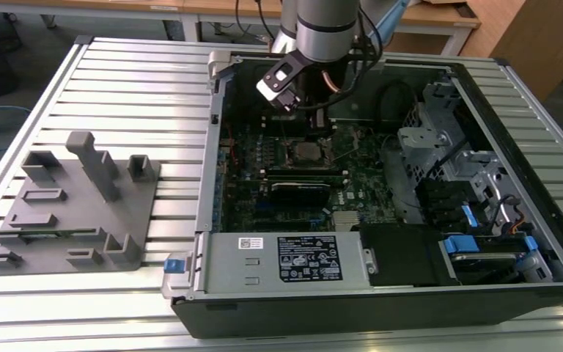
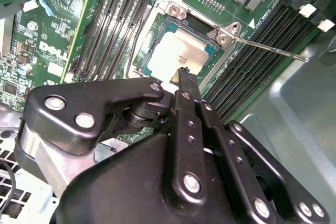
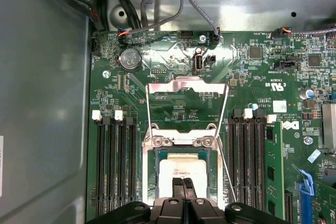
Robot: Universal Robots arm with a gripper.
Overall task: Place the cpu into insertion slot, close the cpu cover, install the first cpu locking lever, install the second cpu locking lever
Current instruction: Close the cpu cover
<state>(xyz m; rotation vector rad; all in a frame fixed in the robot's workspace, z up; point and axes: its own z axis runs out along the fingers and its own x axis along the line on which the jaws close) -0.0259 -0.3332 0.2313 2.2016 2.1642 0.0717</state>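
Note:
The cpu, a pale silver square, lies inside the insertion slot on the green board; in the second wrist view the cpu also sits within the slot's frame. The cpu cover, a thin metal frame with a cut-out middle, stands flipped open beyond the slot. A thin locking lever sticks out free beside the slot, also seen as a wire lever. My gripper is shut with nothing in it, its tips right over the cpu's near edge; in the exterior view the gripper hangs above the cpu.
Long black memory slots flank the socket on both sides. A black card lies nearer the power supply. Drive cages fill the case's side at the exterior view's right. A grey fixture stands outside the case.

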